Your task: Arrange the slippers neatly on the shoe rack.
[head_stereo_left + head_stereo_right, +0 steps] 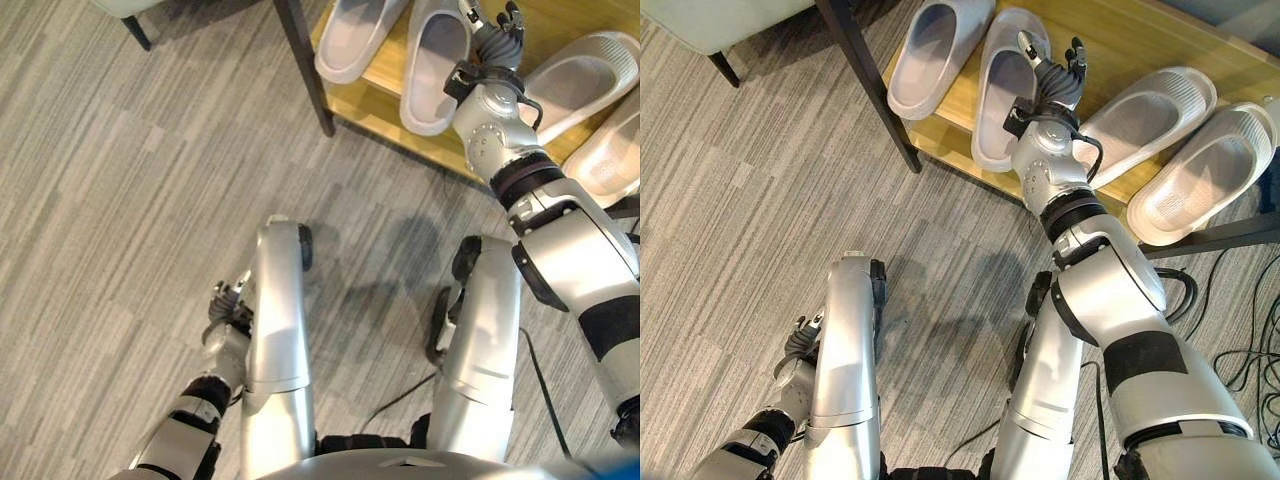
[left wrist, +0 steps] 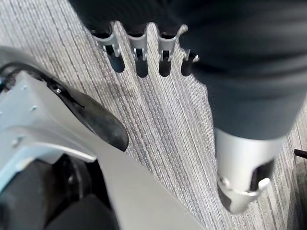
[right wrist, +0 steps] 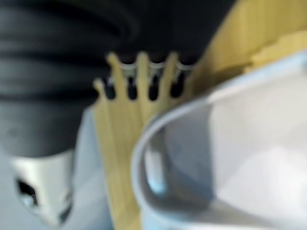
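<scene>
Right eye view, items on the wooden shoe rack (image 1: pixel 940 130): four pale slippers. Left pair (image 1: pixel 970 70) side by side, toes away from the robot; right pair (image 1: pixel 1180 150) angled, lying near the shelf edge. Right hand (image 1: pixel 1055 75): fingers relaxed, empty, poised between the pairs. Left hand (image 1: pixel 228 305): low over the floor, fingers loosely spread, idle. Status: all slippers shelved; straightening the right pair likely remains.

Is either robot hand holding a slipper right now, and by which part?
Nothing is held. The right robot hand hovers open over the shoe rack beside a grey slipper; the left robot hand hangs empty over the floor.
</scene>
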